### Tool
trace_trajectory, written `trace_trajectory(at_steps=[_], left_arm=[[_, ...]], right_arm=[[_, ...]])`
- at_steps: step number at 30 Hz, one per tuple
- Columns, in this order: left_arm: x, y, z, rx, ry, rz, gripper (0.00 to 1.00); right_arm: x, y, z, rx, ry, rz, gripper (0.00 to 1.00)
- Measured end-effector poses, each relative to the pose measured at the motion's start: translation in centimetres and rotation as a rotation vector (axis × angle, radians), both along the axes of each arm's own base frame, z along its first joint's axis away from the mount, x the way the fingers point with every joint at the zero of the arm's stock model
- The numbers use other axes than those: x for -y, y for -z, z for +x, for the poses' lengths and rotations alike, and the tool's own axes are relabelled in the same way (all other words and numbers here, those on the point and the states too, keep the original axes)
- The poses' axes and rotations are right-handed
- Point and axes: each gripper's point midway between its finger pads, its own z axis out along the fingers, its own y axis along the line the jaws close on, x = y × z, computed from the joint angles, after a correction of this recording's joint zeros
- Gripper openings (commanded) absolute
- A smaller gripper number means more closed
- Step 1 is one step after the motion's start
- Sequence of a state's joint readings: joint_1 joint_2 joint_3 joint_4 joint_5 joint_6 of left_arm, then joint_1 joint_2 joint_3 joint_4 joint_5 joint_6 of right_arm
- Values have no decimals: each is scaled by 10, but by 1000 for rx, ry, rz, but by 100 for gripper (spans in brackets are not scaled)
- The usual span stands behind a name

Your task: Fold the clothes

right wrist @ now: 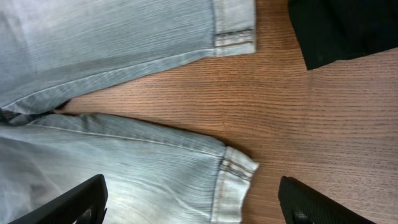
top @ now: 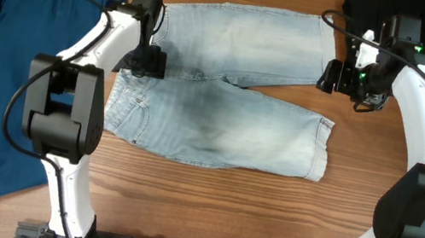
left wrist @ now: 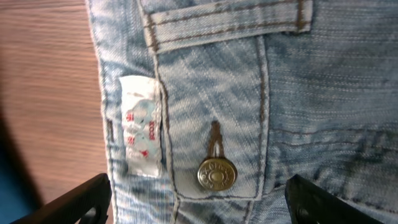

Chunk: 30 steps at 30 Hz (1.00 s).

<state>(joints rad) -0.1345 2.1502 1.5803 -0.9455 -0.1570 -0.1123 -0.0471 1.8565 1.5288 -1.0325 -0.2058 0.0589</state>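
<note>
Now, denim shorts: flat on table
Left gripper: wide, over waistband button
Right gripper: wide, near cuffs

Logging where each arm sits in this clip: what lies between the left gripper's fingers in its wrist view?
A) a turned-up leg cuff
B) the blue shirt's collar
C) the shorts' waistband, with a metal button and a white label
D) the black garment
C: the left wrist view shows the metal button and white label on the denim shorts, framed by the open left gripper.
</note>
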Motion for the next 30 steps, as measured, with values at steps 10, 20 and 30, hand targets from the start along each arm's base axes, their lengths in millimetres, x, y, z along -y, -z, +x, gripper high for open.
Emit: trace_trajectory(at_steps=[10, 20, 30], left_arm=[[-30, -7, -24, -91, -114, 69, 96], [-17, -108, -5, 113, -141, -48, 100], [-16, -149, 2, 242, -139, -71, 100]], right_arm=[[-1, 5, -24, -110, 45, 8, 82], [-32, 56, -39, -118, -40, -60, 79], [-21, 110, -39, -17, 63, -149, 52]])
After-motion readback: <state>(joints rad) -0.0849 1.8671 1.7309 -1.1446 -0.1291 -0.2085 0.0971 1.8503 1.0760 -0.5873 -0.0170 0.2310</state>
